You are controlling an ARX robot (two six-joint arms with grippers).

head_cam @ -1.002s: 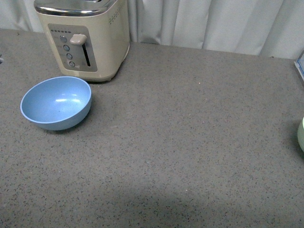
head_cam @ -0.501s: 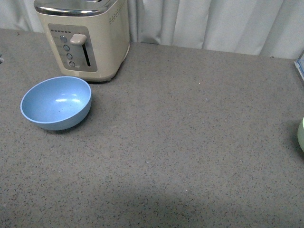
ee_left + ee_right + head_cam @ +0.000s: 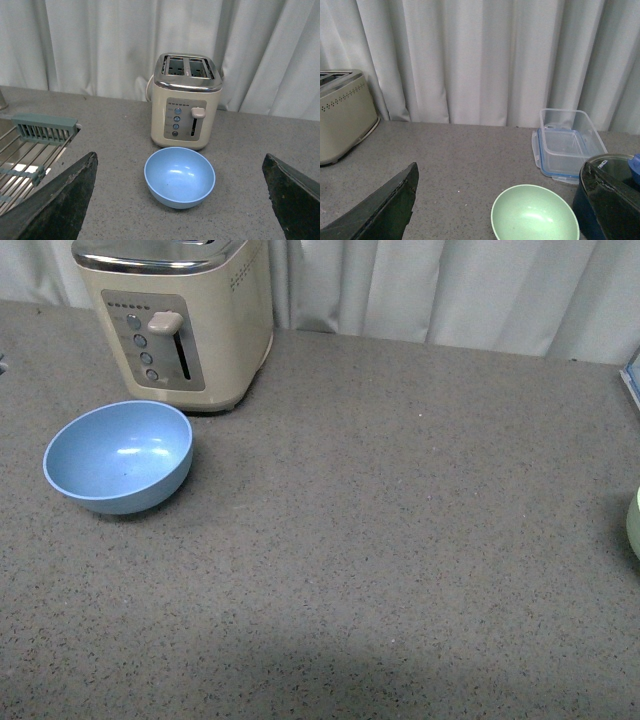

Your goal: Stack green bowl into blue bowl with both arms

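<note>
- While both arms hang above the counter [image 3: 380, 540], the left gripper [image 3: 179, 156] stands spread wide with nothing between its fingers [image 3: 60, 200]; the right gripper [image 3: 500, 167] gapes just as wide, and it is empty too.
- The green bowl [image 3: 535, 212] sits upright on the counter's right side, near a clear container [image 3: 567, 145] with a blue-edged rim; the front view catches only a sliver of it at the right edge.
- The blue bowl [image 3: 118, 457] waits far over on the left, upright and empty, just in front of the cream toaster [image 3: 175, 320] — well apart from its partner.
- As for handling, the green bowl looks light and stiff, with a smooth matte skin; the curved wall would likely slip under a squeeze from outside.
- The best hold is probably the rim — one finger inside, one outside, pinching the thin edge; a light grip should do.
- Neither bowl is touched; by the look of it the pick-up has not begun.
</note>
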